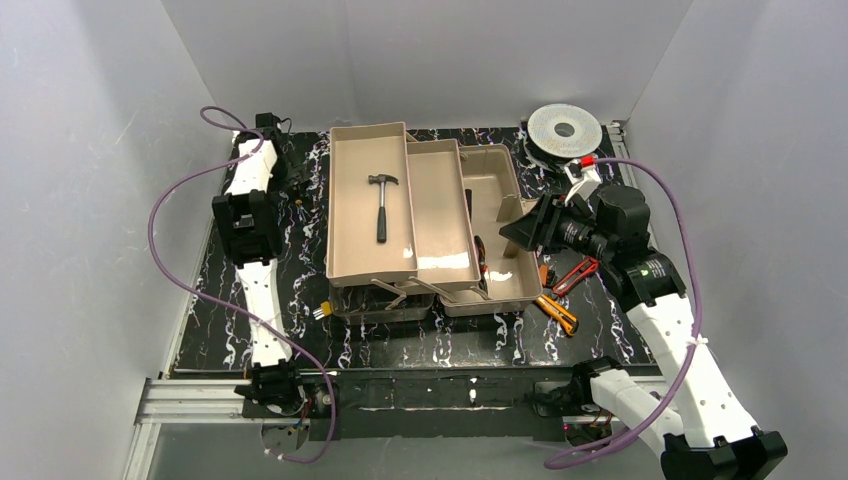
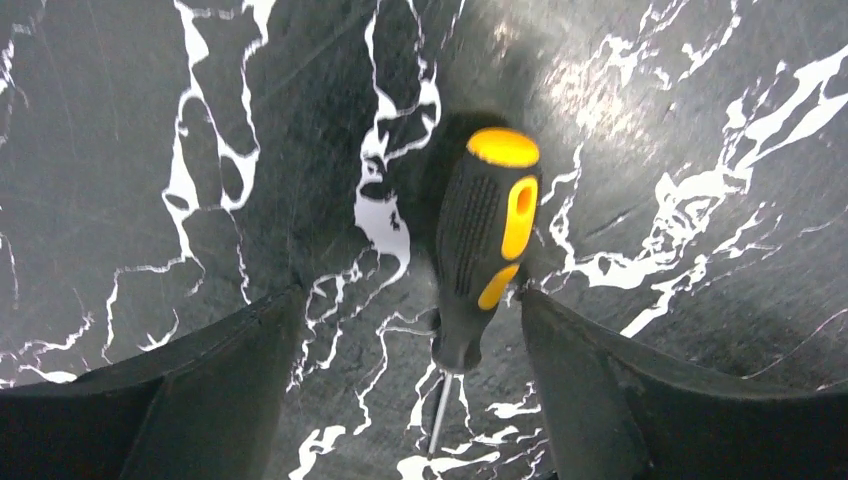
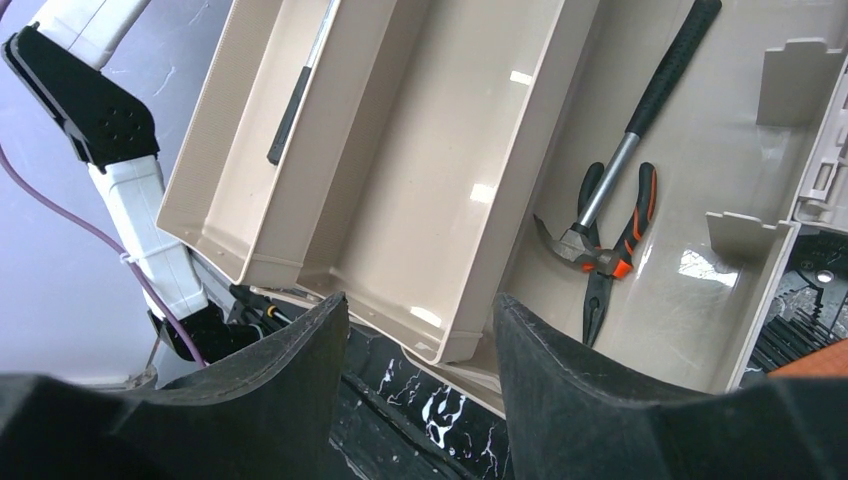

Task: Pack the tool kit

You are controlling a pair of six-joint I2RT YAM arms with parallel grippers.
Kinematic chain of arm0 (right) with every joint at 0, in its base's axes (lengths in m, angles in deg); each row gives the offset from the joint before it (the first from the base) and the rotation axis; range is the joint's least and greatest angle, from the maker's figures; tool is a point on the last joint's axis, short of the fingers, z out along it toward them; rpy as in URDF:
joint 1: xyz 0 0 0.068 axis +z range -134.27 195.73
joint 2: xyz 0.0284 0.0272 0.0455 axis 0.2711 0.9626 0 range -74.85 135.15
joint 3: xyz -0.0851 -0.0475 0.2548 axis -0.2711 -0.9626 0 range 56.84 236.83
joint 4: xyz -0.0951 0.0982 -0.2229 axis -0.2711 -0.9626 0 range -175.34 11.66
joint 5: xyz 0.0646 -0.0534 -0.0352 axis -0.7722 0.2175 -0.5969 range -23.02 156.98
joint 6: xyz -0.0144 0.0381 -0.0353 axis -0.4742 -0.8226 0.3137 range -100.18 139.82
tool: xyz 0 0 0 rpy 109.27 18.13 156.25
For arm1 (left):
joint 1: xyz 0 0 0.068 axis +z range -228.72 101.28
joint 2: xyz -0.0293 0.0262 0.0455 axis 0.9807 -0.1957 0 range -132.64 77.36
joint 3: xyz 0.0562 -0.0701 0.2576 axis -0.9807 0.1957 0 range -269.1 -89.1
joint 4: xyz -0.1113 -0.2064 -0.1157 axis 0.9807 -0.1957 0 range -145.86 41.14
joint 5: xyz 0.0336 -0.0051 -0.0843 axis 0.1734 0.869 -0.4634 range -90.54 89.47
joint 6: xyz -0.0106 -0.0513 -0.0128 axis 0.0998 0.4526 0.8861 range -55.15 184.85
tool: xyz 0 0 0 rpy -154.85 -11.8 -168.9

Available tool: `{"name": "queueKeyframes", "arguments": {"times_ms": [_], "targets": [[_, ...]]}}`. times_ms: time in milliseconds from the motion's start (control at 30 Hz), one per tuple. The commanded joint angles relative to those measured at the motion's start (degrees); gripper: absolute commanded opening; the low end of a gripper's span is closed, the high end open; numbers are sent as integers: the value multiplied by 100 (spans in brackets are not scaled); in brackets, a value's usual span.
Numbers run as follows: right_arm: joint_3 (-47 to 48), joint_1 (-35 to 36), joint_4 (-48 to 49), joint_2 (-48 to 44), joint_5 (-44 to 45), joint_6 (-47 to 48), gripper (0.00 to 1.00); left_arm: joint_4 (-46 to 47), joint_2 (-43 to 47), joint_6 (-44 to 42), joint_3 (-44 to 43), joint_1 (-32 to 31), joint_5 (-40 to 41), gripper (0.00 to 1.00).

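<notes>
Yellow-black screwdriver lies ungripped between the wide jaws of the left gripper; sitting off-centre, it could roll on closing, while the right gripper hovers open, empty.

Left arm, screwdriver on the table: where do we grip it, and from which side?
Grip the screwdriver by its fat ribbed handle, across the width, from straight above. It lies flat on the table; the shaft is too thin and low to pinch. The left gripper hangs open astride the handle's lower end; likely shift toward the yellow cap first.
</notes>
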Motion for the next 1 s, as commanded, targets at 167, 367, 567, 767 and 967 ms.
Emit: {"name": "queueKeyframes", "arguments": {"times_ms": [167,367,567,767,967], "targets": [[125,13,9,38,-99,-44,61,-278,-426,26,-395,211,-115,56],[198,16,31,127,-141,-68,60,-257,-108,-31,-164,230,-124,0],[131,13,187,208,-161,-111,60,-242,914,87,39,228,-140,0],[155,17,311,371,-221,-111,59,49,2592,247,937,233,-186,0],[145,17,484,560,-298,-135,58,505,4242,796,1661,214,-1077,0]]}}
